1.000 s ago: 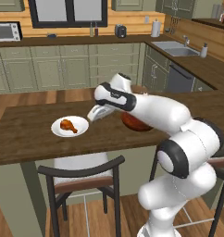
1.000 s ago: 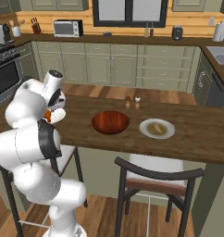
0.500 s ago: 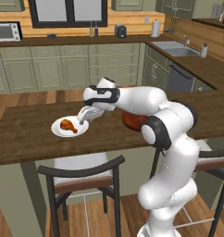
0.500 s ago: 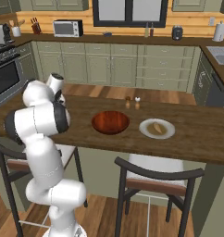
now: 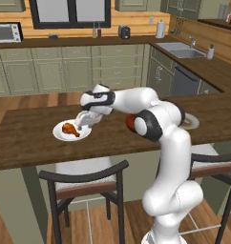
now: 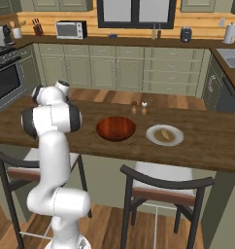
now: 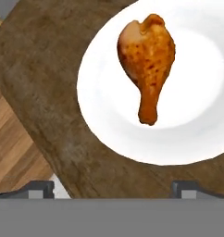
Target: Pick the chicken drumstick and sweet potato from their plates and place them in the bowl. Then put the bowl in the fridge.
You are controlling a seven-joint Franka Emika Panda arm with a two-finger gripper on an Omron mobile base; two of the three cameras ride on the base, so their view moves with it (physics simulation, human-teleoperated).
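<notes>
Over the white plate (image 5: 60,136) the jaws are hanging spread and empty, nothing lifted yet. The drumstick (image 7: 148,60) is lying at the plate's middle; the bowl (image 6: 115,128), at 3 o'clock, is seemingly sitting empty, the fridge step pending.

The reddish-brown bowl (image 6: 116,128) sits on the wooden counter (image 6: 197,146); just beside it, a white plate (image 6: 164,134) holds a pale sweet potato (image 6: 165,134).

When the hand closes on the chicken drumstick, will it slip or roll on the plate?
The chicken drumstick looks glossy, so it may slip between the fingers. It tapers from a thick end to a thin bone, so it would probably pivot rather than roll straight. The smooth white plate likely lets it slide if pushed.
</notes>
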